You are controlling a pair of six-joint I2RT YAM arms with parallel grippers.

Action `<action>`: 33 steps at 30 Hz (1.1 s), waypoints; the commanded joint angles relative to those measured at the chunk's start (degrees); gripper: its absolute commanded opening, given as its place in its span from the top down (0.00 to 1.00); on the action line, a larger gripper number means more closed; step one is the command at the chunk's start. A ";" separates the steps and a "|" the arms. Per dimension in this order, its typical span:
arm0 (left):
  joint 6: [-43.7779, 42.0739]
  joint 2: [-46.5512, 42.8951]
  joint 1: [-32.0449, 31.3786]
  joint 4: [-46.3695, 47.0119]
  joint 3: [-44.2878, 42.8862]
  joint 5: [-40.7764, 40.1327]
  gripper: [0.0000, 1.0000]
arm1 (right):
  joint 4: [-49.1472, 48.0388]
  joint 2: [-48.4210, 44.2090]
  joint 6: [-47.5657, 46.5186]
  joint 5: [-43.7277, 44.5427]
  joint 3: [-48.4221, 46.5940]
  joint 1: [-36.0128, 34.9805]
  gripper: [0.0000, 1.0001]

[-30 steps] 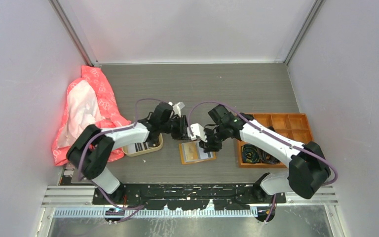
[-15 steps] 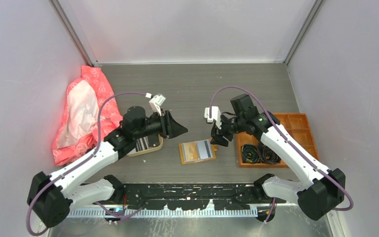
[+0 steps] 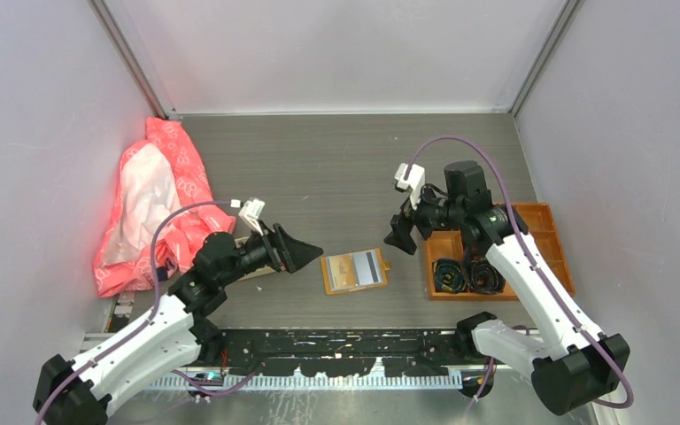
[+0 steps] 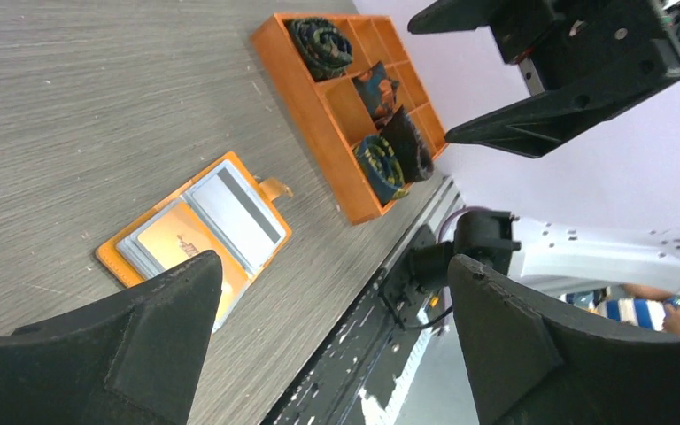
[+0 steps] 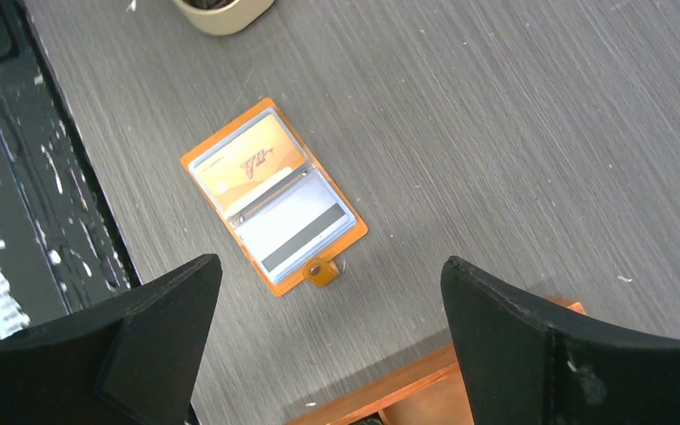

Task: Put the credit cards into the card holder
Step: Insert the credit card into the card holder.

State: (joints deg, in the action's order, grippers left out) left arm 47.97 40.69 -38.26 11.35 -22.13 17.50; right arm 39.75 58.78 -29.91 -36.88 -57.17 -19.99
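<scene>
The card holder (image 3: 354,270) lies open and flat on the table, snap tab toward the right. Two credit cards sit in its slots, a gold one (image 5: 248,164) and a pale one with a grey stripe (image 5: 299,226). Both also show in the left wrist view as the gold card (image 4: 177,243) and the striped card (image 4: 235,211). My left gripper (image 3: 310,251) hovers left of the holder, open and empty. My right gripper (image 3: 400,232) hangs above and to its right, open and empty. Between my right fingertips (image 5: 332,262) I see the holder's tab (image 5: 323,270).
An orange compartmented box (image 3: 531,221) with dark coils stands at the right, under my right arm. A beige tray (image 5: 221,13) sits left of the holder, mostly hidden by my left arm in the top view. A pink cloth (image 3: 155,199) lies at the far left.
Both grippers drew back from over the card holder and opened wide. The left arm rose and pulled to the left; the right arm rose and swung to the right.
</scene>
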 commanded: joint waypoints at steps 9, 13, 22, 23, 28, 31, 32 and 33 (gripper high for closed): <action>2.41 -7.87 0.19 5.89 3.31 -4.94 0.04 | -5.18 8.60 15.85 -6.64 -4.78 2.65 0.01; 0.13 -8.36 0.20 1.62 1.94 -4.30 0.07 | -7.34 6.93 15.42 -7.94 -1.05 3.58 0.01; -9.05 -0.08 -13.00 -10.90 -7.13 -15.70 0.19 | -4.42 8.22 14.27 -4.75 -1.37 3.91 0.01; -10.94 0.97 -16.42 -14.03 -8.40 -21.11 0.19 | -4.20 8.51 14.24 -4.76 -1.36 3.92 0.01; -16.56 7.64 -27.47 -16.70 -10.74 -37.53 0.23 | -3.78 10.34 15.49 -4.84 -1.32 3.91 0.00; -18.06 11.39 -28.62 -13.68 -10.13 -39.97 0.24 | -4.48 11.92 17.26 -6.12 -1.04 3.96 0.01; -18.66 12.44 -28.68 -12.71 -9.98 -40.44 0.24 | -4.93 12.51 18.09 -6.87 -0.91 3.98 0.01; -19.60 13.37 -28.65 -11.79 -9.94 -40.91 0.24 | -5.51 13.16 19.52 -7.88 -0.71 3.94 0.00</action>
State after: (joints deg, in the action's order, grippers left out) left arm 33.50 51.40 -66.50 -3.31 -31.11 -14.39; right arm 36.03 70.35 -14.26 -41.80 -57.25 -16.27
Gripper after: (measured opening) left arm 0.764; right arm 0.993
